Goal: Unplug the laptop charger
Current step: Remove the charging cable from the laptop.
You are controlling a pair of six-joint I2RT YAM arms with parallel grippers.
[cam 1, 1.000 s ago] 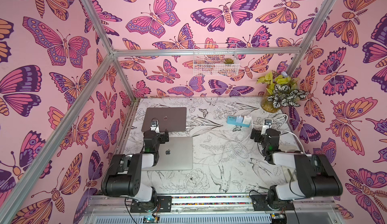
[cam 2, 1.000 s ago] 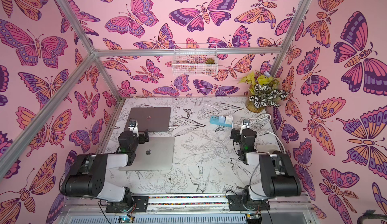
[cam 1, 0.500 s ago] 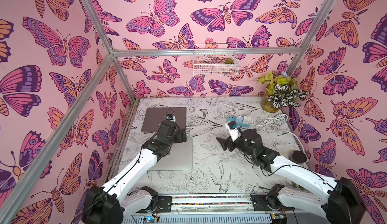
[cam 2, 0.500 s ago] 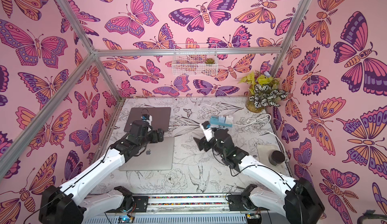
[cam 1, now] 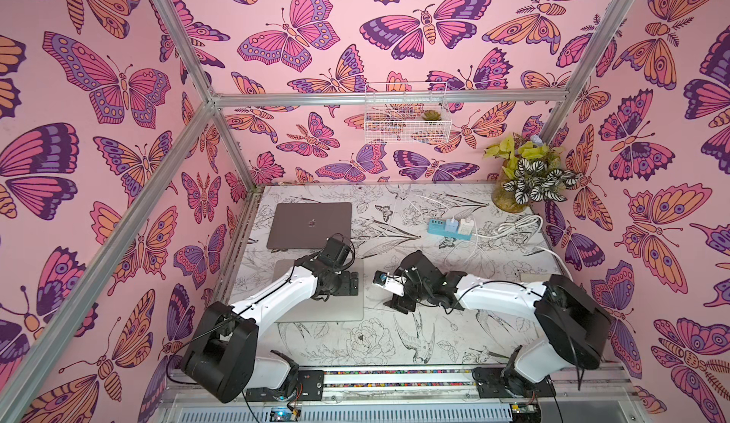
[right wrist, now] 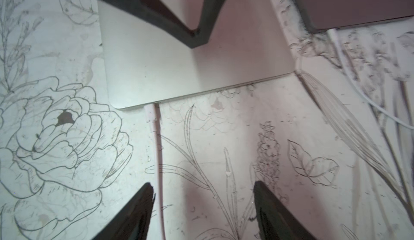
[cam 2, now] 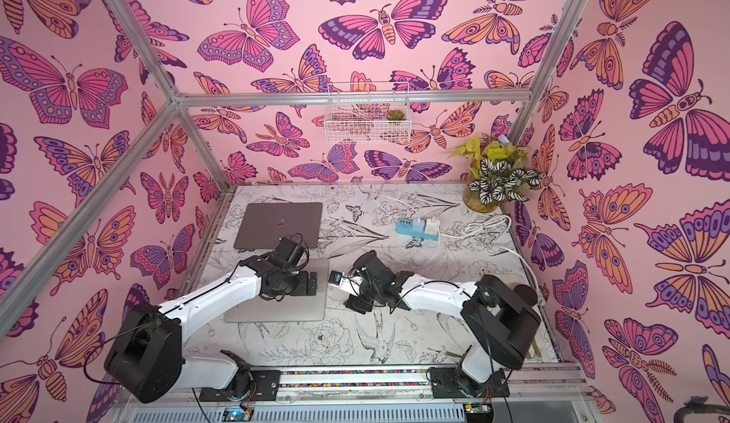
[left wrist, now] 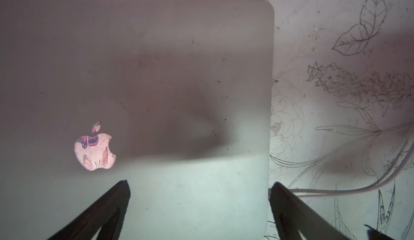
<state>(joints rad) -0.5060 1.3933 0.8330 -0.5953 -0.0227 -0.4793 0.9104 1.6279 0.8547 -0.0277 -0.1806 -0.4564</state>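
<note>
A silver laptop (cam 1: pixel 335 310) lies shut on the table's near left. The white plug of the laptop charger (right wrist: pixel 149 113) sits in its right edge, and its thin white cable (right wrist: pixel 160 160) trails away over the table. My right gripper (right wrist: pixel 203 187) faces that edge, open. The cable runs between its fingers (right wrist: pixel 145 196), close to one of them and untouched. My left gripper (left wrist: pixel 199 189) hovers open over the lid by the same edge, holding nothing. In both top views the left gripper (cam 1: pixel 349 280) (cam 2: pixel 308 282) and right gripper (cam 1: pixel 389 294) (cam 2: pixel 347 298) nearly meet.
A dark grey laptop (cam 1: pixel 310 223) lies behind the silver one, with its own white cable (right wrist: pixel 336 37). A blue power strip (cam 1: pixel 450 229) with white adapters, a coil of white cord (cam 1: pixel 517 225) and a potted plant (cam 1: pixel 529 180) stand at the back right. A wire basket (cam 1: pixel 407 114) hangs on the back wall.
Both arms have unfolded from their rest near the front rail. The left gripper came back from the dark laptop onto the silver lid. The right gripper swung left to the laptop's right edge.
</note>
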